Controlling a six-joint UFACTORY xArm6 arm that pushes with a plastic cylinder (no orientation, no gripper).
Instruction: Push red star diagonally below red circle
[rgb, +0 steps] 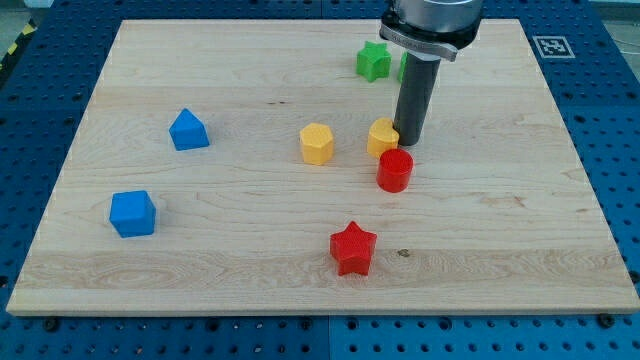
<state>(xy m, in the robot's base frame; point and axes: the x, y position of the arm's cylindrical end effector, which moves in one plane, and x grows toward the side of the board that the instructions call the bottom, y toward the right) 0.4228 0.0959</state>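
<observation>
Now my tip (411, 142) beside red circle (395, 170), red star (352, 248) below, no jaws.

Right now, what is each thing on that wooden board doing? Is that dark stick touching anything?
my tip: on the board, right beside the yellow heart, just above the red circle; contact unclear
red star: flat, alone, below and left of the red circle
red circle: upright
yellow heart: upright
yellow hexagon: upright, alone
green star: flat, near the top
blue house-shaped block: alone
blue cube: alone
</observation>
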